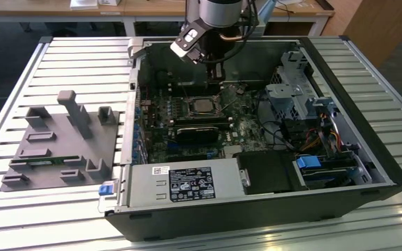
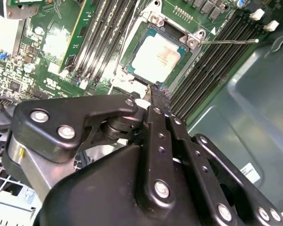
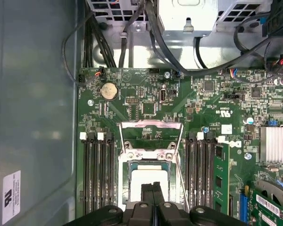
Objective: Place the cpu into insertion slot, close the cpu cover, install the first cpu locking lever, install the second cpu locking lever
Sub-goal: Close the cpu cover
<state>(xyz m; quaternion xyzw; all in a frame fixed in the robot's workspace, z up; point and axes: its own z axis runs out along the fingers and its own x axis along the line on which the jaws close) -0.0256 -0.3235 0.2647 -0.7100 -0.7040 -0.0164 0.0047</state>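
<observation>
The cpu [image 2: 158, 59], a pale silver square with a teal-green rim, lies flat in the insertion slot [image 2: 130, 63] on the green board; it also shows in the exterior view as the cpu [image 1: 202, 106]. The silver cpu cover [image 3: 151, 125] stands swung back from the socket, leaving the chip bare. A thin wire locking lever [image 2: 228, 41] sticks out sideways beside the socket. My gripper [image 2: 153, 92] hangs just over the chip's near edge, black fingers pressed together and holding nothing; it also appears as the gripper [image 3: 151, 186] and, inside the case, the gripper [image 1: 217, 77].
Black memory slots [image 3: 96, 174] flank the socket on both sides. Cables [image 3: 132, 28] and a metal drive cage [image 1: 299, 94] crowd one end of the case. The power supply [image 1: 180, 183] sits at the front. A grey fixture [image 1: 61, 141] stands on the table at the exterior view's left.
</observation>
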